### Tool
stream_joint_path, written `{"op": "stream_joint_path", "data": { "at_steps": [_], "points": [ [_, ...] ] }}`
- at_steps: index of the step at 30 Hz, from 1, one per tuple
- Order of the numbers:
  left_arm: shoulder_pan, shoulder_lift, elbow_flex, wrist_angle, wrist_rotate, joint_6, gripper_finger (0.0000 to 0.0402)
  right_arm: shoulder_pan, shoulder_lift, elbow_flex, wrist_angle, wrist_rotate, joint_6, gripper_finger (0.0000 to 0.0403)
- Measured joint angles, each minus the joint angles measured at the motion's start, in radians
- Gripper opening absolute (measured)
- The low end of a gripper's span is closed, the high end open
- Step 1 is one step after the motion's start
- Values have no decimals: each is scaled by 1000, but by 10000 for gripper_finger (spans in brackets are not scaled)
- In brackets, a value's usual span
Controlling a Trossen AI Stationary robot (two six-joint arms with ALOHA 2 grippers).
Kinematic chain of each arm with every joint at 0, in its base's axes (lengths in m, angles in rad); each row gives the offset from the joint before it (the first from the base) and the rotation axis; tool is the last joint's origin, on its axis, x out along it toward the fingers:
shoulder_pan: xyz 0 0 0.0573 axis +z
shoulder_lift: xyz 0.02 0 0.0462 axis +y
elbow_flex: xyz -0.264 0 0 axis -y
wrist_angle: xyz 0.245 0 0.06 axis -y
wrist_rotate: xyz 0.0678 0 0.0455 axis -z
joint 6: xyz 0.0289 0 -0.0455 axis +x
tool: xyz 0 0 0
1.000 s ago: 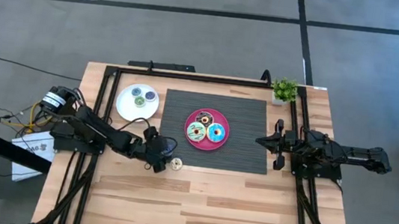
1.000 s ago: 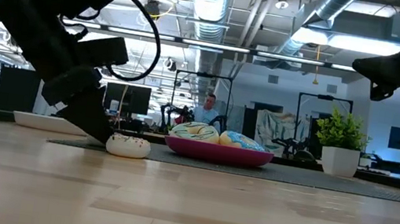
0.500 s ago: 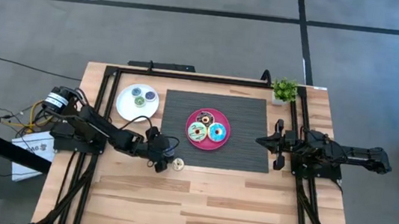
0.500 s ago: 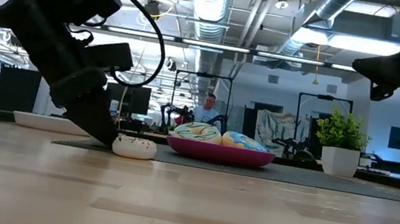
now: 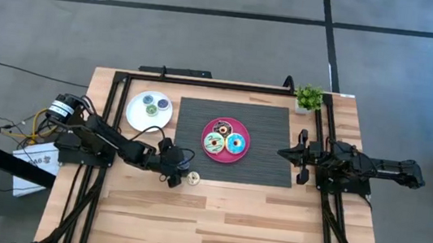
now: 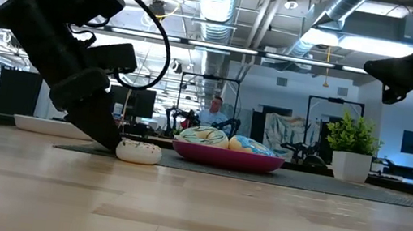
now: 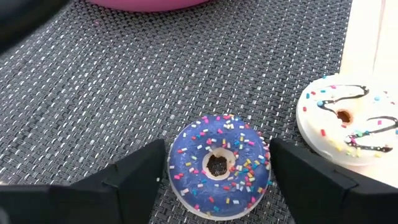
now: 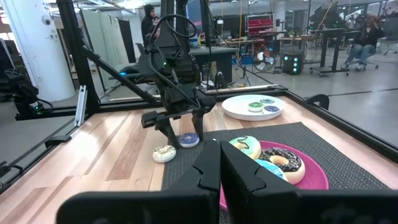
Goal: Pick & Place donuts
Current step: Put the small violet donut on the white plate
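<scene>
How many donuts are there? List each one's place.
8. Three large on the pink plate: brown, green, blue. Three tiny on the white plate. One blue on the mat inside the left gripper; one cream on the wood beside it. None seems hidden.

Two matte black jointed arms; the left arm point(image 5: 104, 141) carries looping black cables and a white-labelled cylindrical base motor point(image 5: 60, 108).

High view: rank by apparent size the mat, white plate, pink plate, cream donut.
1. Mat
2. White plate and pink plate: look about alike, not ranking them.
3. Cream donut, smallest.
</scene>
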Motion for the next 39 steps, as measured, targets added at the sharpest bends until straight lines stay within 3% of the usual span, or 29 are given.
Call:
{"op": "stream_joint_path", "data": {
  "at_steps": [9, 18, 24, 34, 39],
  "points": [
    [0, 0, 0, -2, 6, 0, 231, 0, 0, 0, 0, 0, 0, 0],
    [0, -15, -1, -6, 10, 0, 219, 0, 0, 0, 0, 0, 0, 0],
    [0, -114, -3, -59, -23, 14, 219, 0, 0, 0, 0, 0, 0, 0],
    [1, -411, -2, -325, -180, -56, 219, 0, 0, 0, 0, 0, 0, 0],
    [36, -562, -2, -644, -296, -323, 219, 0, 0, 0, 0, 0, 0, 0]
  ]
}}
